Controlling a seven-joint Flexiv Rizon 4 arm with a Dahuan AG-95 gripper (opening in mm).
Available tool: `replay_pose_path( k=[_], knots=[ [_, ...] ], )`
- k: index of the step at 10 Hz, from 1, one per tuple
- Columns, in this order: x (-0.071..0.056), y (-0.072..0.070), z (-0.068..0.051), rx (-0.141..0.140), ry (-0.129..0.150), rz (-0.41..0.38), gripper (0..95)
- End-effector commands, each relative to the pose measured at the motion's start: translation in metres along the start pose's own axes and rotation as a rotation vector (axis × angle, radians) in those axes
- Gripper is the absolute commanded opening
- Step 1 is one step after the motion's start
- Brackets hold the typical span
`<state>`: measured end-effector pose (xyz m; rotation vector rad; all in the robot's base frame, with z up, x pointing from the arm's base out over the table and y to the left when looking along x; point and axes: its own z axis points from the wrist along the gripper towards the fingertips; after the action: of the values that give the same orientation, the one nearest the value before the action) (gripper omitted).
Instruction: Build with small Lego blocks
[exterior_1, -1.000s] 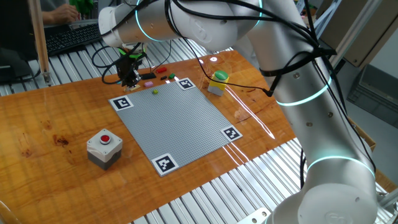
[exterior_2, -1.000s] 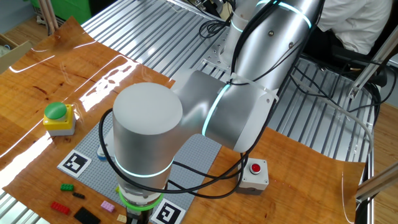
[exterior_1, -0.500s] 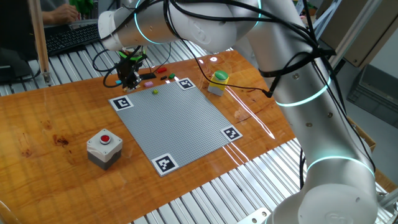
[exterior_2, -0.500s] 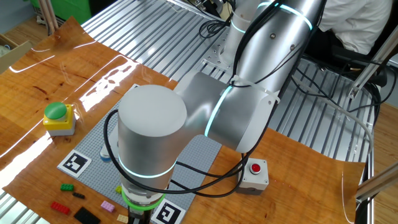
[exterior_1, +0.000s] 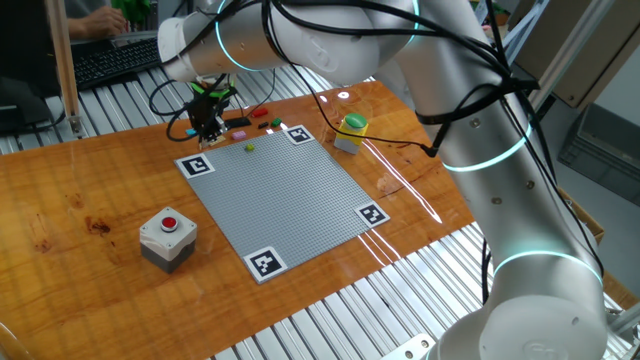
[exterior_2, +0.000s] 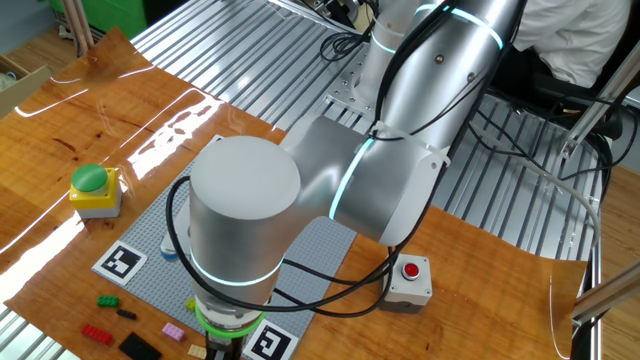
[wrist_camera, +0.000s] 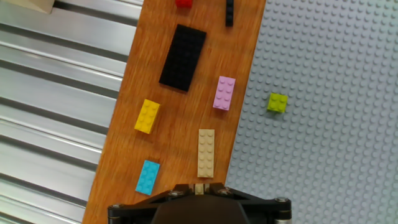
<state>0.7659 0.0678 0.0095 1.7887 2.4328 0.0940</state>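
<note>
Small Lego blocks lie loose on the wood beside the grey studded plate (wrist_camera: 323, 124): a black plate (wrist_camera: 183, 57), a pink brick (wrist_camera: 224, 93), a yellow one (wrist_camera: 147, 116), a blue one (wrist_camera: 148, 177) and a tan one (wrist_camera: 206, 153). A yellow-green brick (wrist_camera: 277, 103) sits on the grey plate (exterior_1: 285, 195). My gripper (wrist_camera: 199, 188) hangs over the plate's edge, shut on a small tan block. From the side the gripper (exterior_1: 210, 128) hovers above the loose bricks, near the pink one (exterior_1: 240, 134). The arm hides most of the gripper (exterior_2: 222, 350) in the other fixed view.
A grey box with a red button (exterior_1: 167, 235) stands on the near left of the table. A grey box with a yellow-and-green cap (exterior_1: 350, 132) stands by the plate's far corner. Ribbed metal (wrist_camera: 56, 112) borders the wood. A keyboard (exterior_1: 110, 55) lies behind.
The hand shifted slightly between a second ago and half a second ago. Since then it has stayed still.
</note>
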Motion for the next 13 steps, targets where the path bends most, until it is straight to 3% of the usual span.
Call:
replay_pose_path(
  k=[1,4,6,8,9,11,12,13],
  knots=[
    [0.000,0.000,0.000,0.001,0.001,-0.012,0.0],
    [0.001,0.001,-0.008,0.015,0.023,-0.083,0.0],
    [0.001,0.001,-0.017,0.031,0.036,-0.212,0.0],
    [0.001,-0.004,-0.027,0.036,0.069,-0.479,0.0],
    [0.000,-0.007,-0.030,0.017,0.109,-0.587,0.0],
    [-0.006,-0.013,-0.031,0.000,0.136,-0.742,0.0],
    [-0.008,-0.017,-0.029,-0.005,0.133,-0.843,0.0],
    [-0.009,-0.020,-0.028,-0.009,0.131,-0.881,0.0]
  ],
)
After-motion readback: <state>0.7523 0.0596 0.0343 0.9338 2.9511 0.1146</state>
